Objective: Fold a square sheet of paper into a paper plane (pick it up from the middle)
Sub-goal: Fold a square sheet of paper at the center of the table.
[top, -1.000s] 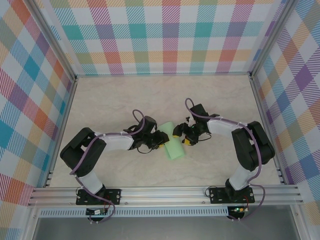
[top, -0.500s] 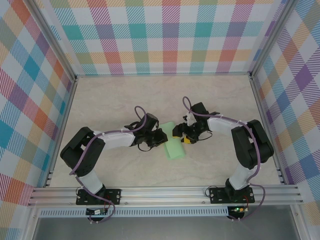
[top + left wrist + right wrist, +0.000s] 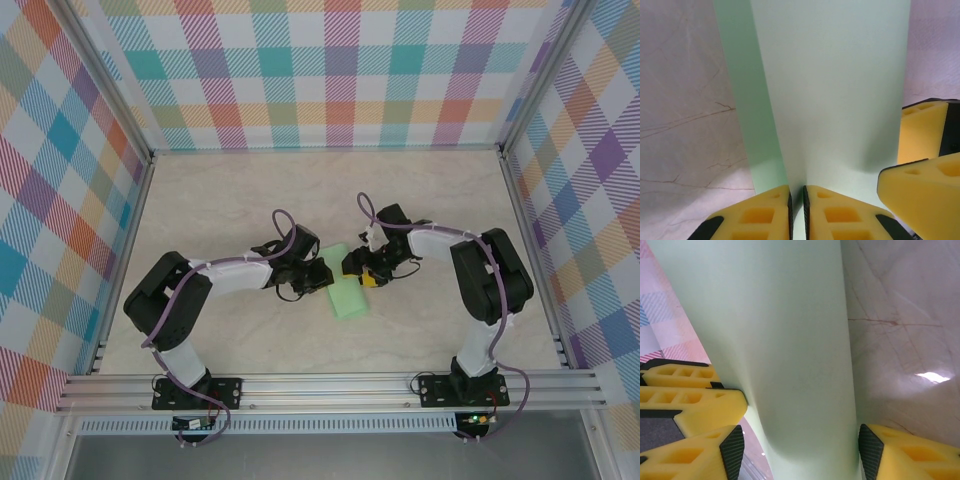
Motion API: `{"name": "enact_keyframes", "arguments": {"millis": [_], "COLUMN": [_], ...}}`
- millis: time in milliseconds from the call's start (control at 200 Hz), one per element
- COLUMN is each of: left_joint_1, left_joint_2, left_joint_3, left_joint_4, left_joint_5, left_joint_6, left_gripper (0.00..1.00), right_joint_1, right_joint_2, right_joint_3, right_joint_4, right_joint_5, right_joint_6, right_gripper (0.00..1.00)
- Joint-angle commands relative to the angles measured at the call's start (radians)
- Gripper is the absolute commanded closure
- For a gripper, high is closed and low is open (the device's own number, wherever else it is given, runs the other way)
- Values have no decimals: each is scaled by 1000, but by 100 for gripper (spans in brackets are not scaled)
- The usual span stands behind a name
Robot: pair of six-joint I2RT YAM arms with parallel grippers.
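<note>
Paper point(image 3: 346, 296): pale mint green, plain, unmarked. Tabletop point(image 3: 250, 200): cream with faint brown marble veining. Walls point(image 3: 340, 70): pastel plaid. Left tool point(image 3: 796, 200): yellow fingers point(image 3: 760, 216), black pads.

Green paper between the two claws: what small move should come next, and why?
Probably the right gripper should close gently on the green paper. Its jaws stand wide on either side of the paper's curved bend, while the left gripper pinches an edge of the paper, so a squeeze would likely flatten the bend toward a crease.
</note>
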Motion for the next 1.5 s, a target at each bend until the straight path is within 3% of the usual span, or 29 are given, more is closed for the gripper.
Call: {"name": "enact_keyframes", "arguments": {"millis": [0,250,505,615,735,915,1170,1495], "left_joint_1": [6,7,7,12,15,16,17,62], "left_joint_2": [12,-26,-180,-232,-236,-215,-315,-472], "left_joint_3": [26,24,-37,-69,-74,-71,-80,-105], "left_joint_4": [-42,-66,-160,-160,-154,-149,-221,-285], "left_joint_5": [-15,-78,-248,-270,-234,-215,-308,-358], "left_joint_6": [17,11,-22,-34,-26,-32,-67,-86], "left_gripper": [84,77,59,56,55,55,54,51], "right_joint_1": [-2,-3,1,30,46,50,57,83], "right_joint_2": [23,35,-15,-53,-81,-93,-158,-182], "right_joint_3": [28,24,-56,-104,-96,-133,-57,-71], "right_joint_4": [-9,21,201,296,246,346,260,391], "right_joint_5": [-60,-77,5,50,135,47,59,117], "right_joint_6": [-42,5,305,428,437,512,492,620], "right_gripper": [37,49,53,55,54,55,58,58]}}
